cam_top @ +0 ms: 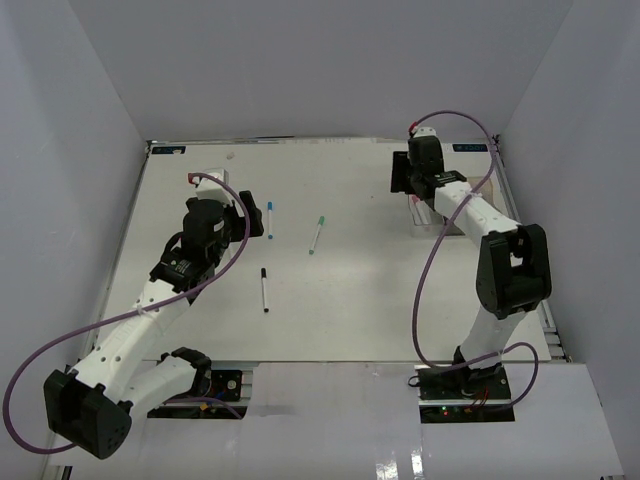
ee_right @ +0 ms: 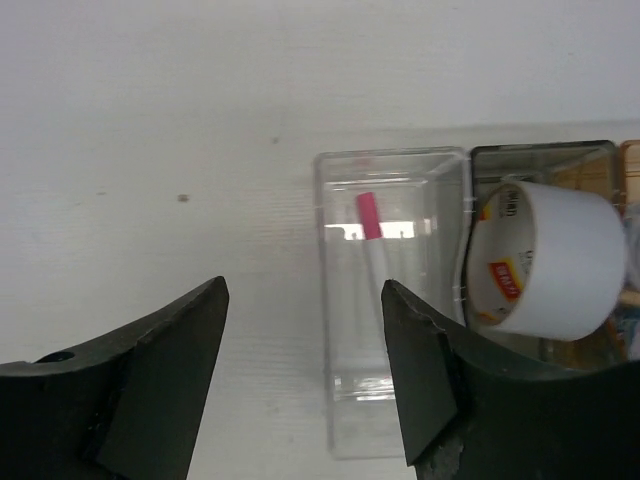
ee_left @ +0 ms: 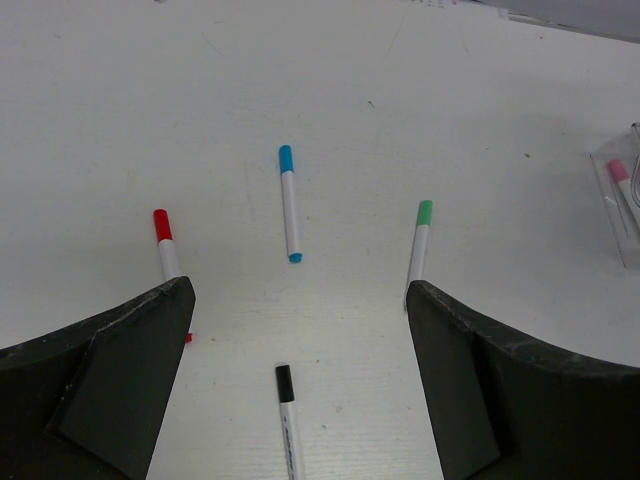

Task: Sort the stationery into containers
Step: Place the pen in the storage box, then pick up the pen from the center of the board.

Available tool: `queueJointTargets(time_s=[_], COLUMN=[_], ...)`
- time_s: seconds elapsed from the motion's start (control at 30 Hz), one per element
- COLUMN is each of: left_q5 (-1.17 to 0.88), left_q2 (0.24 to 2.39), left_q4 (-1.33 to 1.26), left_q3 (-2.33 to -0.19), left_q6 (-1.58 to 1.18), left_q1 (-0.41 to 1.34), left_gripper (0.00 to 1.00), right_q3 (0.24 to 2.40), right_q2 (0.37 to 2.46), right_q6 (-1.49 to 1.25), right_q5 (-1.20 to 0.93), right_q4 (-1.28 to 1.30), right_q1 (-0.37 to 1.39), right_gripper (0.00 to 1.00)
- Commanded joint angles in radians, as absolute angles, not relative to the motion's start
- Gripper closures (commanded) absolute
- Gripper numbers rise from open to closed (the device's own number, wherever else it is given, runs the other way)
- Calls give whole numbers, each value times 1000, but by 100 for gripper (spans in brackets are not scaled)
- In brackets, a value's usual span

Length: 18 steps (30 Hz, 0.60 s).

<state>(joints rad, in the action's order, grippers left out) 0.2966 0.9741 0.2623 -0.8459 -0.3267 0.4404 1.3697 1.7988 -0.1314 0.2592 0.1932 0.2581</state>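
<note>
Left claw (ee_left: 300,290) was spread wide with nothing between its fingers, hanging over the left-middle of the desk (cam_top: 350,300). Four pens lay loose beneath it, none touching another. The blue-capped pen (ee_left: 290,205) lay dead centre, and the green-capped pen (ee_left: 419,240) was off toward the right edge, its lower end tucked behind one finger. The red-capped pen (ee_left: 165,245) sat on the left-edge side, half hidden behind the other finger. The black-capped pen (ee_left: 288,420) lay closest to the near edge, cap pointing at the far edge.

Over on the right, toward the far right corner, the right claw (ee_right: 305,290) was wide open too and gripped nothing. It hovered above the desk by the end of the row of bins. The clear bin (ee_right: 350,400) held one pink-capped pen (ee_right: 369,215), lying along its floor. Joined to it, the smoky grey bin (ee_right: 540,148) carried a white tape roll (ee_right: 555,260) standing on its edge, with a red-and-orange label showing inside its core. Beyond that, only a sliver of the amber bin (ee_right: 630,150) showed, and its contents could not be made out.
</note>
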Motion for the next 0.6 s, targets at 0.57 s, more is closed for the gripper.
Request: queueJointTargets(time_s=[0.57], left_q5=[298], left_q2=[931], left_q4=[255], left_q3=[-841], left_q6=[-348], left_q1=[425], left_gripper=[2], right_q3=[1812], right_q2=[2187], right_q6=[-552], right_q5=[477], right_q4=[420], right_q1=[762], right_gripper=[31])
